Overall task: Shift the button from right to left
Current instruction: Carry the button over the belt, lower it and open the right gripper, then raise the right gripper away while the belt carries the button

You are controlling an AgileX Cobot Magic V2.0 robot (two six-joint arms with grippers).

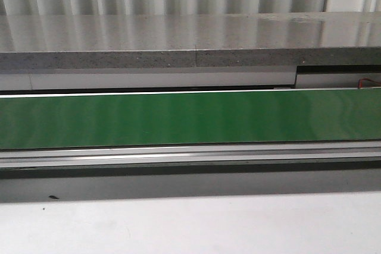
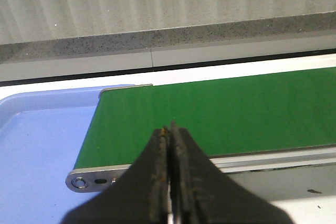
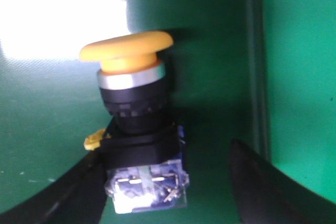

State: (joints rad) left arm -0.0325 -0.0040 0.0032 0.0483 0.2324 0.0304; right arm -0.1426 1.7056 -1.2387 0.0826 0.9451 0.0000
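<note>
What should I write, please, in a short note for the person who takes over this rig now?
Left claw: shut, empty, above the green belt near the blue tray.
Right claw: open, fingers on both sides of the button; contact is unclear.
The button lies on the green belt, seen only in the right wrist view.
Done: right claw is at the button.
Left: grasp, lift, carry left.

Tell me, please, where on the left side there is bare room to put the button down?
The blue tray beside the belt's end plate lies bare, bordered by the green belt. The belt stretch ahead of the shut left gripper is bare too. It is crowded only around the button, between the right gripper's fingers.
</note>
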